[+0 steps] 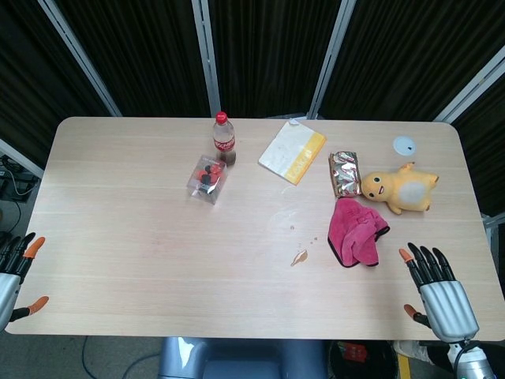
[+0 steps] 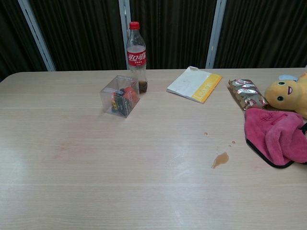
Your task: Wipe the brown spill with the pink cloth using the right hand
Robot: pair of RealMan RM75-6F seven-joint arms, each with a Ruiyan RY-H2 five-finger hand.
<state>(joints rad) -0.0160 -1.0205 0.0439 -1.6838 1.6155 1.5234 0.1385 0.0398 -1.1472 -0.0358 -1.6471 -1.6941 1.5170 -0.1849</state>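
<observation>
A small brown spill (image 1: 299,257) (image 2: 220,159) marks the table right of centre, with a few droplets beyond it. The crumpled pink cloth (image 1: 356,231) (image 2: 276,134) lies just right of the spill, touching nothing of it. My right hand (image 1: 436,293) hovers at the table's front right corner, below and right of the cloth, fingers straight and apart, holding nothing. My left hand (image 1: 13,268) shows at the front left edge, fingers spread and empty. Neither hand appears in the chest view.
A yellow plush toy (image 1: 398,188) and a foil snack pack (image 1: 344,174) lie just behind the cloth. Further back are a yellow-and-white booklet (image 1: 292,151), a cola bottle (image 1: 224,138), a clear box of small items (image 1: 207,178) and a white disc (image 1: 404,144).
</observation>
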